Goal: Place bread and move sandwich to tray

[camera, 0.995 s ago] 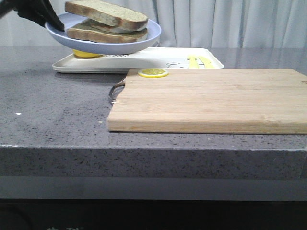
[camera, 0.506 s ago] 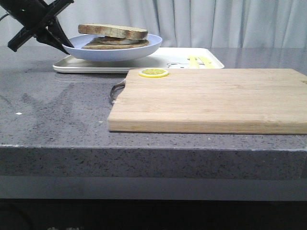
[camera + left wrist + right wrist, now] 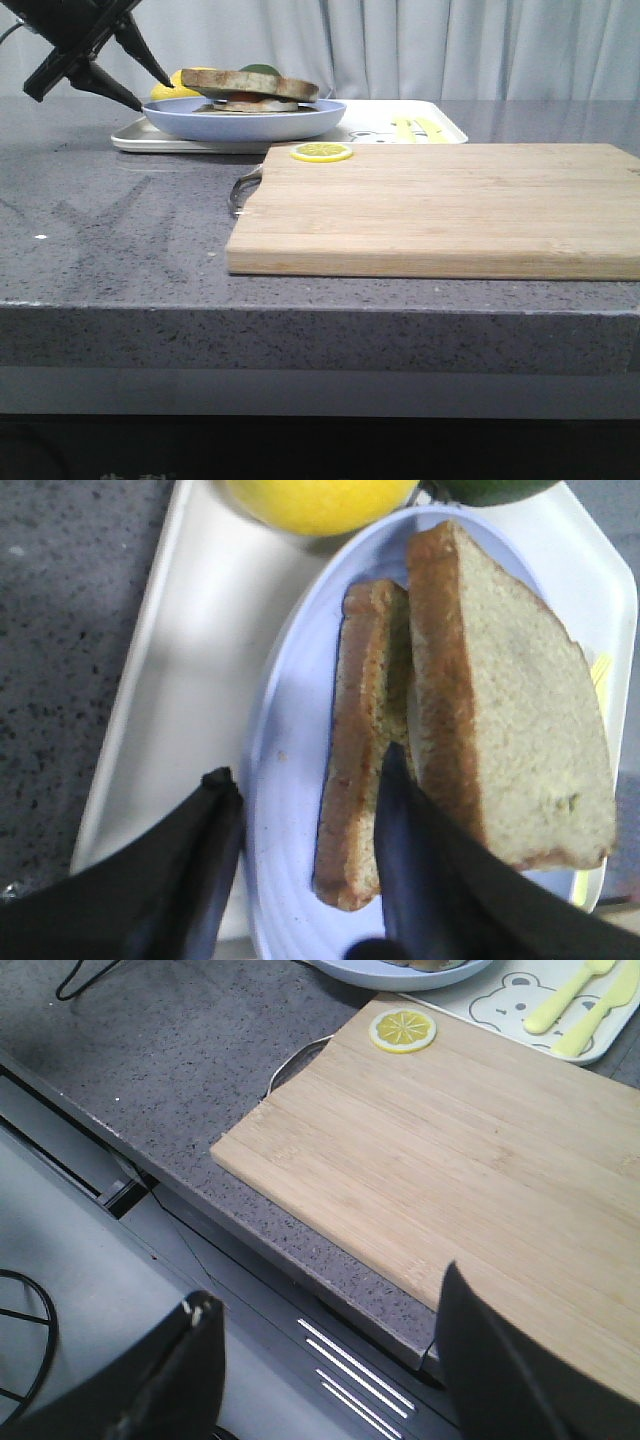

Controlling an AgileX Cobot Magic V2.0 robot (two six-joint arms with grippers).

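So the sandwich (image 3: pixel 245 97), plate and all, sat on the tray (image 3: pixel 300 128) at the bench's (image 3: pixel 110 240) 11 o'clock, bread (image 3: pixel 510 710) lying on top. The left gripper (image 3: pixel 300 810) had its jaws parted around the plate's rim, one finger outside, one inside, apparently letting go since the tray carried the weight. The right gripper (image 3: pixel 325 1360) hung spread and empty over the cutting board's (image 3: pixel 440 205) near edge, out of the way.

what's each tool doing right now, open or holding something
Left tool: open, fingers either side of the plate rim, not clamped.
Right tool: open, empty, above the board.
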